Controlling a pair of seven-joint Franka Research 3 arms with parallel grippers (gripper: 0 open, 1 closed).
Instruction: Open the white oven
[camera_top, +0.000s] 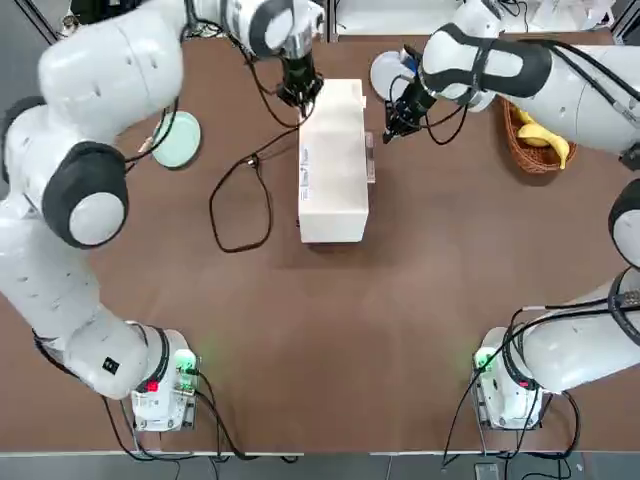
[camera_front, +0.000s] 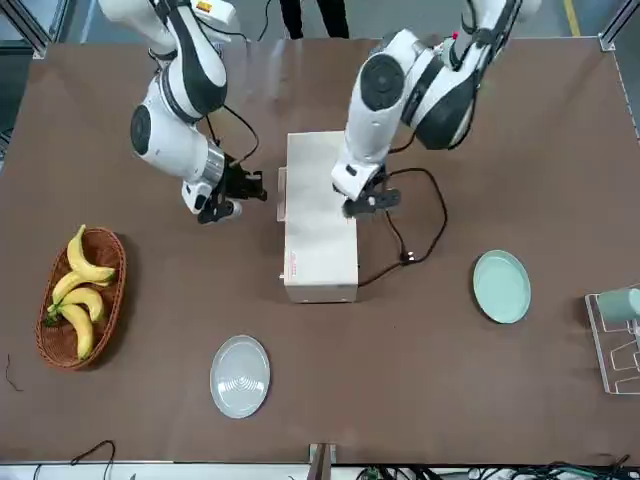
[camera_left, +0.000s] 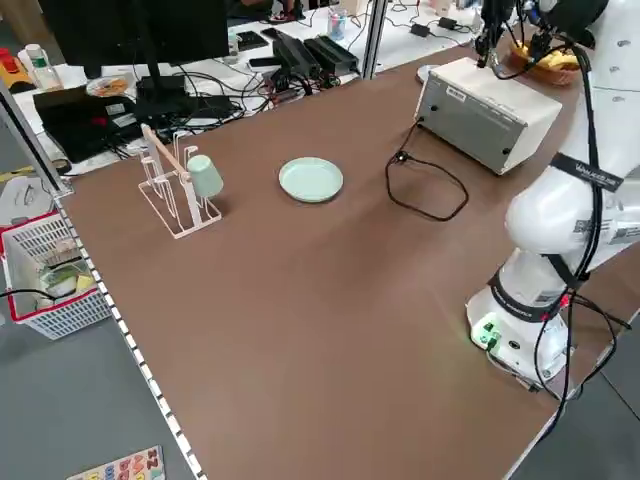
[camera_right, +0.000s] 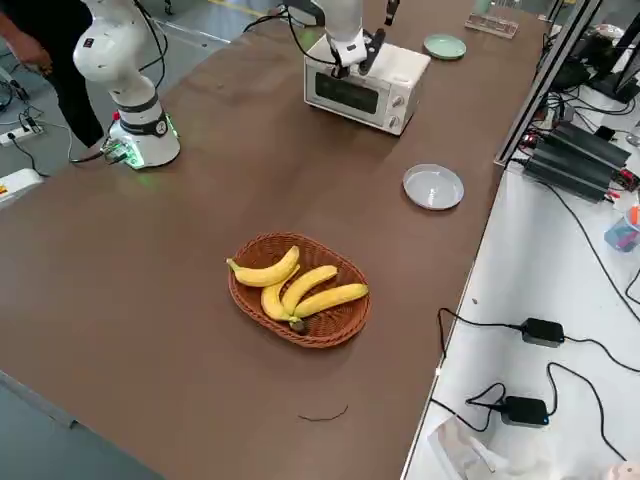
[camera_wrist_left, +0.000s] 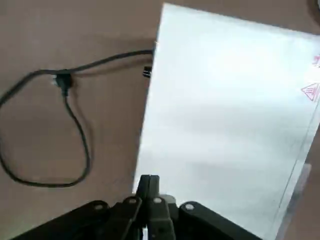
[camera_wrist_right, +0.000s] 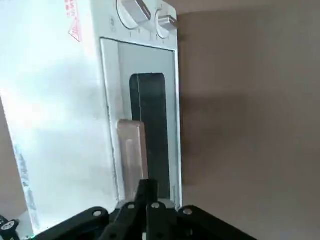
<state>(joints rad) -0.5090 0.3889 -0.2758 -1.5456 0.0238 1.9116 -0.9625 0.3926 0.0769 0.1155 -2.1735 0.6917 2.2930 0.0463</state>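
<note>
The broad brown table (camera_top: 400, 330) carries everything here. Largest on it is the white oven (camera_top: 334, 160), a long white rectangular box appliance standing near the middle of the far half, its metal-framed glass door (camera_wrist_right: 150, 130) shut and facing the robot's right, two knobs beside the door. A black power cord (camera_top: 240, 200) loops over the table on the oven's left side.

The left gripper (camera_top: 300, 92) hangs over the oven, about midway along, near the rear top edge; in the left wrist view its black fingers (camera_wrist_left: 149, 187) are pressed together with no gap, clasping nothing, just above the white top. Whether they touch the top cannot be told.

The right gripper (camera_top: 393, 128) hovers just beside the door side of the oven, near the handle. In the right wrist view its fingers (camera_wrist_right: 147, 192) are likewise clenched together, empty, directly over the door's pale handle (camera_wrist_right: 131, 150); contact with the handle cannot be told.

A woven brown basket (camera_front: 50, 345) with yellow bananas (camera_front: 80, 290) sits well to the robot's right. A pale green round plate (camera_top: 177, 138) lies to the oven's left, a grey-white round plate (camera_front: 240, 375) beyond the oven at the far edge. A white wire rack (camera_left: 170, 195) holding a green cup (camera_left: 205, 177) stands near the table's left edge.
</note>
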